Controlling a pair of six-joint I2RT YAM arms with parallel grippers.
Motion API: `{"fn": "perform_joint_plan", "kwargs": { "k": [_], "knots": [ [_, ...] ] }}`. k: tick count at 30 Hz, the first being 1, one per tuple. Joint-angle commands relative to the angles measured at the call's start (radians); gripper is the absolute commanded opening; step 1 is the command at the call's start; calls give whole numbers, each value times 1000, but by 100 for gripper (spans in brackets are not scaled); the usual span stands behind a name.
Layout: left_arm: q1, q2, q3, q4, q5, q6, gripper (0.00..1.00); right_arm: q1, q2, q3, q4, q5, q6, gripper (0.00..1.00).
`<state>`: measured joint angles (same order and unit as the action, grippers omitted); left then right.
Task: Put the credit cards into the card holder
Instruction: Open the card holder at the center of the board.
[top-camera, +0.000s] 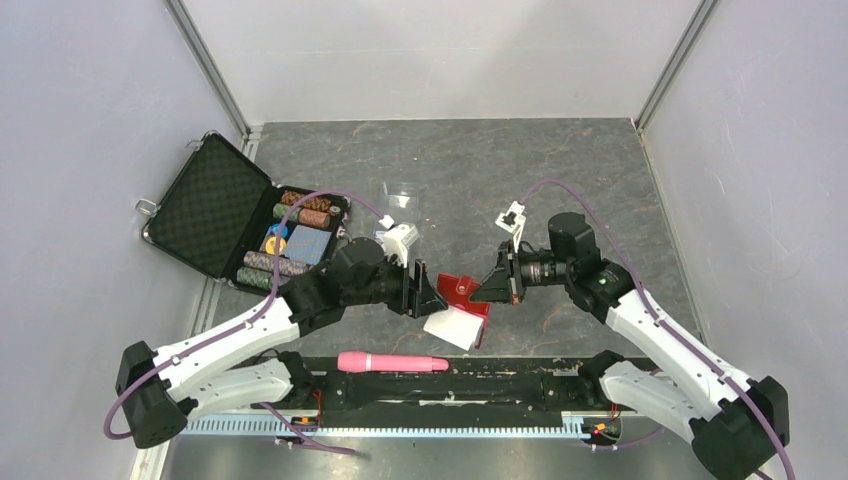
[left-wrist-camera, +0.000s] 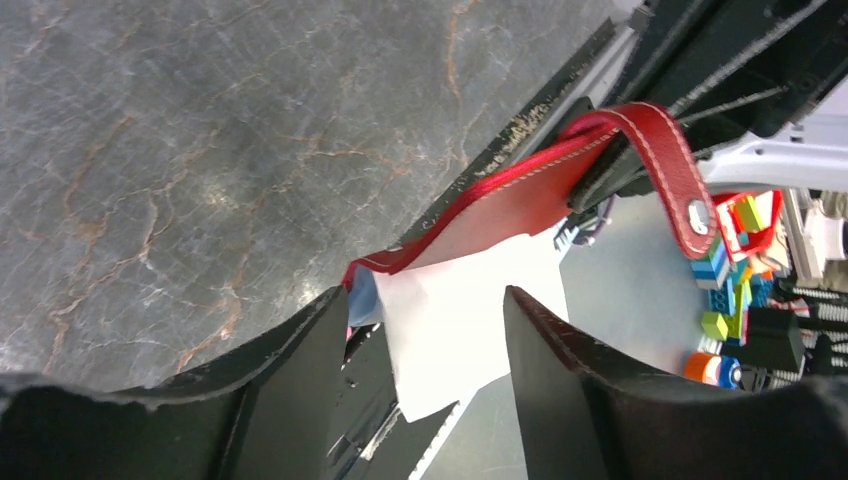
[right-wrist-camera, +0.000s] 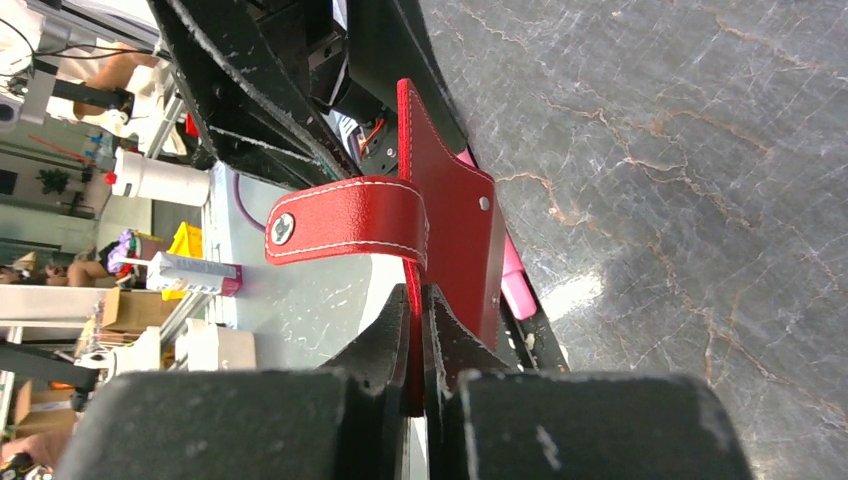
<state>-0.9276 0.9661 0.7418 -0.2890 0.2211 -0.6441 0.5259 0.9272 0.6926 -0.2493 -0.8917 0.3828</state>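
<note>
Presently: one red wallet, held up off the table between the two arms, near the front edge. Right gripper: clamped tight on the wallet's red outer flap, with the snap tab curling free to one side. Left gripper: jaws standing apart, one either side of a pale inner leaf that hangs out of the wallet; neither finger visibly touches it. Cards: none in either gripper, none seen in the wallet. A pale blue rectangle lies in the open black case at the far left, and whether that is the cards cannot be told. One pink cylinder at the near edge, apparently unrelated. Step in hand, by judgement: opening the wallet to present a pocket, no card loaded yet. The next move calls for the left jaws to close on the pale leaf and draw it away from the red flap against the right grip, so a pocket mouth gapes; only then is a card worth fetching. The leaf looks thin and floppy, so a pinch near its edge may slip.
</note>
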Motion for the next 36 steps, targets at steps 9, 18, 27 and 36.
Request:
{"fn": "perform_joint_plan", "kwargs": {
  "k": [9,18,27,36],
  "knots": [
    [6,-10,35,-54,10,15,64,-27,42,77,34,-8,78,0],
    [6,22,-1,43,61,-21,65,-34,51,77,62,-12,107,0],
    [4,106,-4,139,113,-45,57,-36,50,75,73,-9,120,0],
    [3,59,-35,238,185,-96,44,-42,47,58,79,-6,120,0]
  ]
}}
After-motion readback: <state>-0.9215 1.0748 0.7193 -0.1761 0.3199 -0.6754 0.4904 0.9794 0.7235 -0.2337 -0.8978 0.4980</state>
